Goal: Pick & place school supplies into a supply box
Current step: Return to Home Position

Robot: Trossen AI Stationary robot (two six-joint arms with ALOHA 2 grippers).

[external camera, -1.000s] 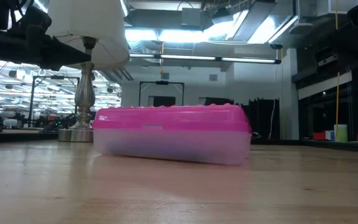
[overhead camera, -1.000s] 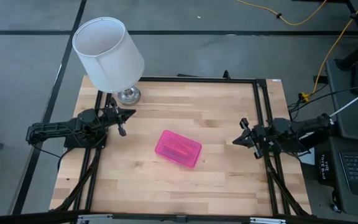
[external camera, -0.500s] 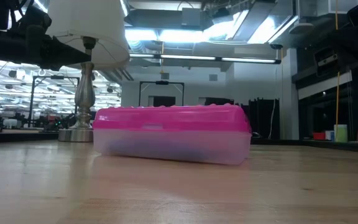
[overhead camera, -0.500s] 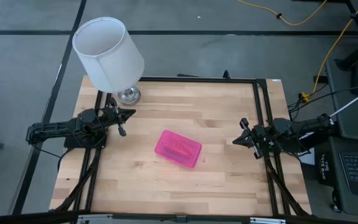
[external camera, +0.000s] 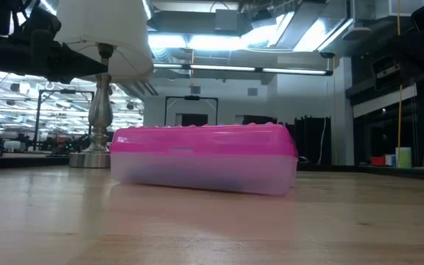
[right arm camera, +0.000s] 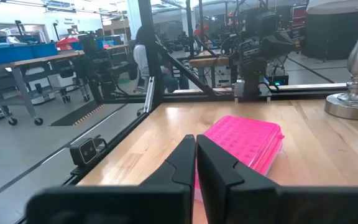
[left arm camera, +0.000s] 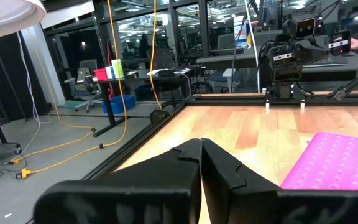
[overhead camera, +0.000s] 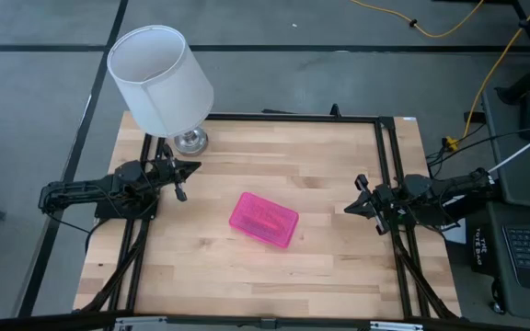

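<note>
The supply box (overhead camera: 264,220), a clear case with a hot-pink ribbed lid, lies closed and flat on the wooden table near its middle; it also shows in the low view (external camera: 205,158) and both wrist views (left arm camera: 337,165) (right arm camera: 244,143). Thin shapes show faintly through the lid; no school supplies lie loose on the table. My left gripper (overhead camera: 192,169) stays shut at the table's left side, level, pointing toward the middle. My right gripper (overhead camera: 349,209) stays shut at the right side, pointing at the box. Both are well clear of the box.
A table lamp with a white shade (overhead camera: 160,78) and silver base (overhead camera: 190,140) stands at the far left corner, close to my left gripper. A black frame (overhead camera: 385,165) runs along the table's edges. Bare wood surrounds the box on all sides.
</note>
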